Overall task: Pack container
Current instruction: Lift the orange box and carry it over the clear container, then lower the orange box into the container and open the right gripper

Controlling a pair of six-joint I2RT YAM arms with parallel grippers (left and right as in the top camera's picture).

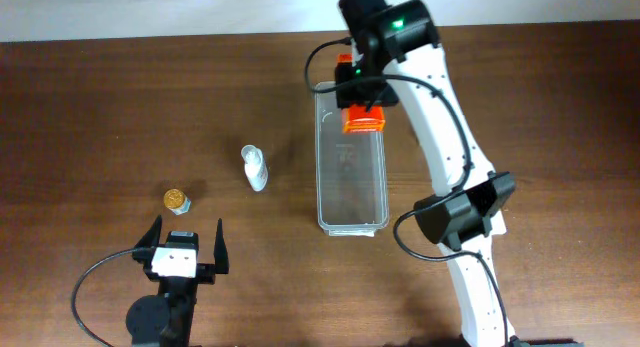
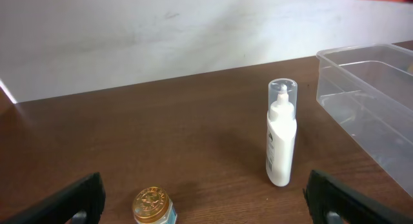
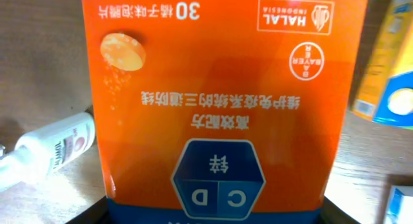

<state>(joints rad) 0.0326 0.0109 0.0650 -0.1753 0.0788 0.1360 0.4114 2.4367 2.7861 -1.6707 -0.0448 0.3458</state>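
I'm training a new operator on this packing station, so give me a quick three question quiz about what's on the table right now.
1. True or false: the white bottle is inside the clear container.
2. The orange box is: A) lying next to the bottle, B) in the right gripper at the container's far end, C) stacked on another box.
3. What sits just ahead of the open left gripper?
Key: 1 false; 2 B; 3 the gold-lidded jar.
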